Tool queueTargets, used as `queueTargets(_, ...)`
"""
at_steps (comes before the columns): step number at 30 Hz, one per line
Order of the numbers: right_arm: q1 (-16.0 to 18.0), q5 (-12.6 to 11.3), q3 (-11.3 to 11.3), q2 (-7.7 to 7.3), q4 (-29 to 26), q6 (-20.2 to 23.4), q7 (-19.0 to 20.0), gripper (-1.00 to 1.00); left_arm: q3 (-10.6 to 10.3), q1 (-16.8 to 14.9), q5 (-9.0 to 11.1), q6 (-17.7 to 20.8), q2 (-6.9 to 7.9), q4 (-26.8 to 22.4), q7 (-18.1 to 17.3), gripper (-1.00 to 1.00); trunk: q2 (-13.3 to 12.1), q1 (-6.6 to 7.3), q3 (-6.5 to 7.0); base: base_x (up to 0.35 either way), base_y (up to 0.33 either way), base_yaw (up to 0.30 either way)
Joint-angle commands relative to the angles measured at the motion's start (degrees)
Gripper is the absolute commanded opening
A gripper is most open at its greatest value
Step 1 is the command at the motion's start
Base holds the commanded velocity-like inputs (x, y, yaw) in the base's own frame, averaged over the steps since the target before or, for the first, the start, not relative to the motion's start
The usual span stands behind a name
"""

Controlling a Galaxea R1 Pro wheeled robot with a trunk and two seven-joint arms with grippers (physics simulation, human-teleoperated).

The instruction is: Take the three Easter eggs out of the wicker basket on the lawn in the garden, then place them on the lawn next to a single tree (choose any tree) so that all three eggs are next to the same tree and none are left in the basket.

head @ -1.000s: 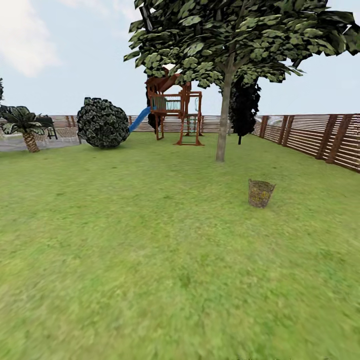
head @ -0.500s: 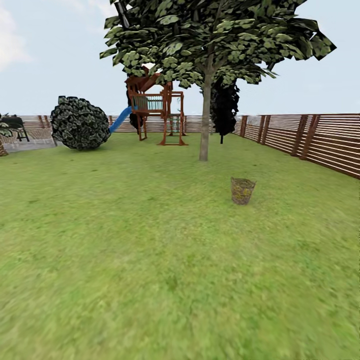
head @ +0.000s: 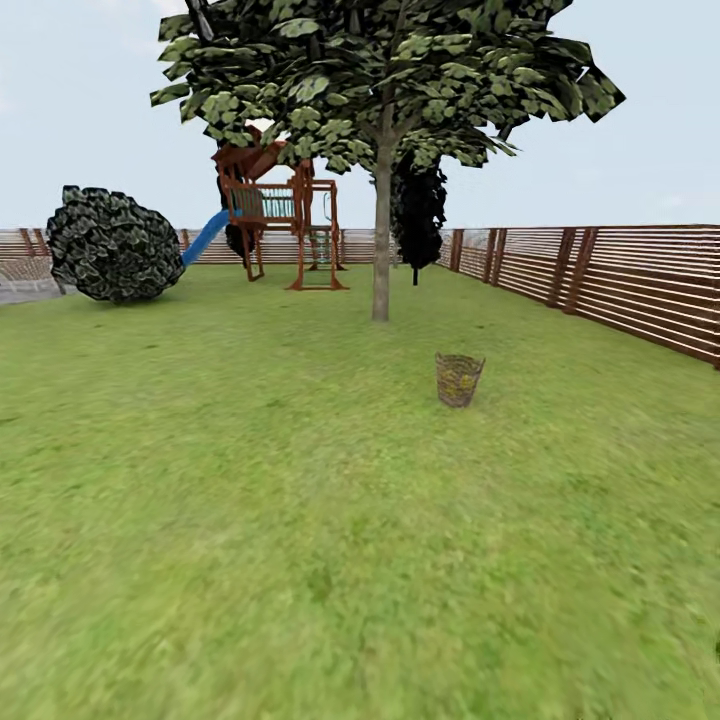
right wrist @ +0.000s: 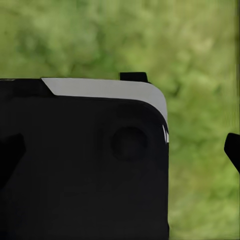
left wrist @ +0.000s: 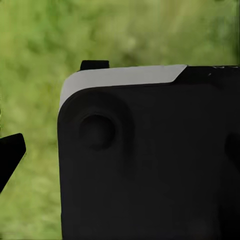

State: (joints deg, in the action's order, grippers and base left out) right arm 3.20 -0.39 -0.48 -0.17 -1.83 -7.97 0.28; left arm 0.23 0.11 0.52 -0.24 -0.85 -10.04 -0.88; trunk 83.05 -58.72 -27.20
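The wicker basket point(head: 459, 379) stands on the lawn point(head: 250, 500) well ahead, a little right of centre, near the tree point(head: 381, 240), with yellow showing through its weave. I'd roll straight at it and stop just short, leaving reach for both arms. Whether either tool is released or clenched I cannot tell: dark housing blocks both wrist views

Wicker basket point(head: 459, 379) contents: yellow patches through the weave, too small to count as eggs. Tree point(head: 381, 230) canopy cut off by the head view's top edge. In both wrist views, blurred grass point(left wrist: 35, 55) behind a dark housing point(left wrist: 150, 160).
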Motion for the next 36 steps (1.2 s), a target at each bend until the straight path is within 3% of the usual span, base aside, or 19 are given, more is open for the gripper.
queueTargets(1,0.05,-0.04,-0.04,0.00,0.07,-0.21,0.01,1.00,0.03,0.00,0.05,-0.02,-0.01,-0.06,-0.09,1.00,0.03,-0.01,-0.08,0.096,0.000,-0.278)
queueTargets(14,0.05,-0.12,-0.10,-0.02,0.07,-0.12,-0.02,1.00,0.03,0.01,0.07,-0.02,0.05,-0.06,-0.09,1.00,0.03,-0.01,-0.65,0.012,0.000,-0.253)
queueTargets(36,0.05,-0.07,-0.06,0.23,0.47,-0.12,-0.15,1.00,0.03,0.04,0.04,-0.02,-0.03,-0.06,-0.09,1.00,0.03,-0.01,-2.50,0.000,0.000,-0.125)
